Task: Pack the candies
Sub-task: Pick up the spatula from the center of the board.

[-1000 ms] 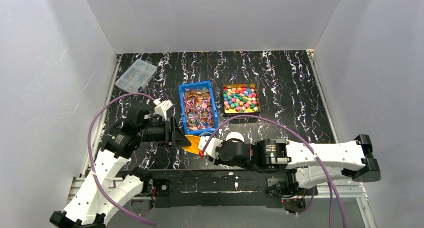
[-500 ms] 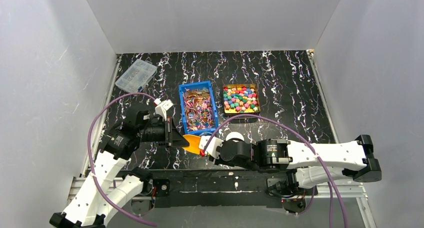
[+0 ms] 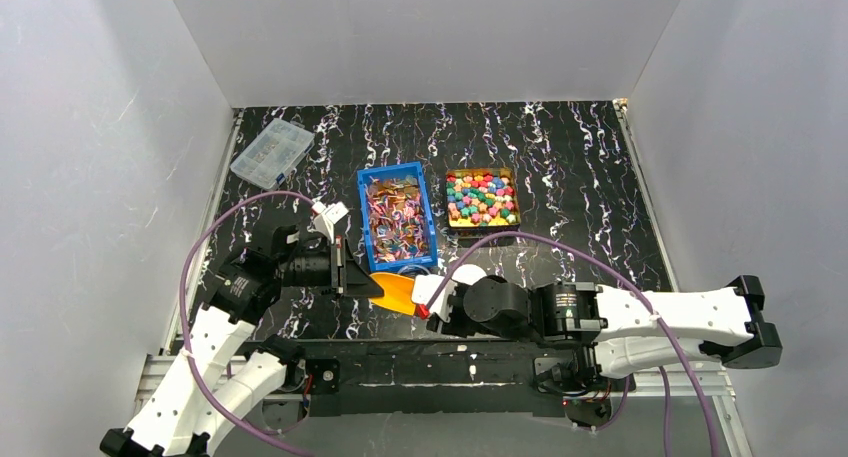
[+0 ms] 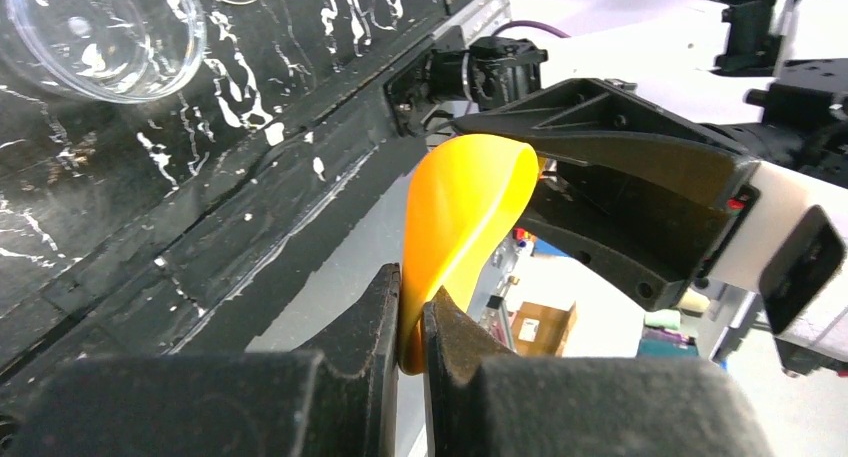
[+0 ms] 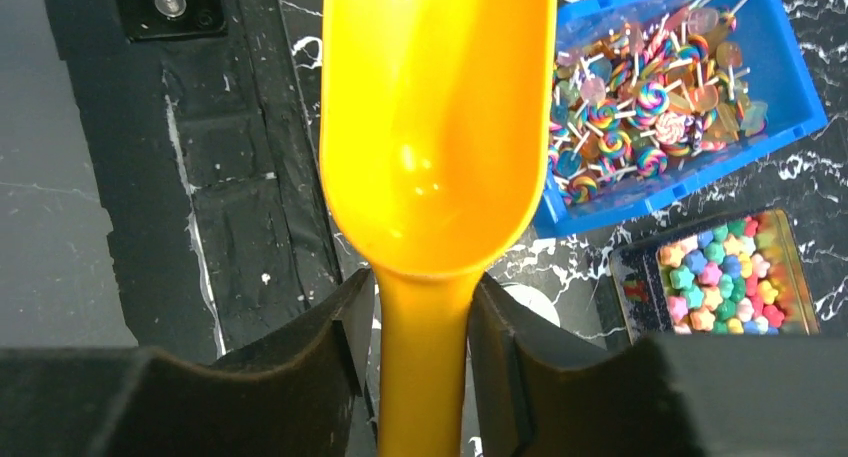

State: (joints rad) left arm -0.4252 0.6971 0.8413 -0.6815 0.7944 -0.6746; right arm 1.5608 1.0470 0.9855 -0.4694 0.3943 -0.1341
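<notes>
1. The left fingers [image 4: 385, 312] are pressing together on the front rim of the orange scoop [image 4: 460, 212], pinching the thin plastic.
2. The right fingers [image 5: 335, 352] are sitting on either side of the scoop's handle, right against it. Whether they are squeezing it, I cannot tell.
3. The scoop is hanging between the two arms over the near part of the desk [image 3: 570, 177], just in front of the blue bin [image 3: 365, 217].
4. The rounded candies [image 3: 482, 199] are filling a gold tin [image 3: 483, 171] on the desk, beyond the right arm.
5. The shiny wrapped candies [image 3: 396, 215] are lying in the blue bin, which is standing just left of the tin.
6. A white lid [image 3: 468, 273] is showing beside the right wrist.
7. A clear compartment box [image 3: 272, 150] is sitting at the far left of the desk.
8. A clear round dish [image 4: 100, 27] is appearing in the left wrist view.
</notes>
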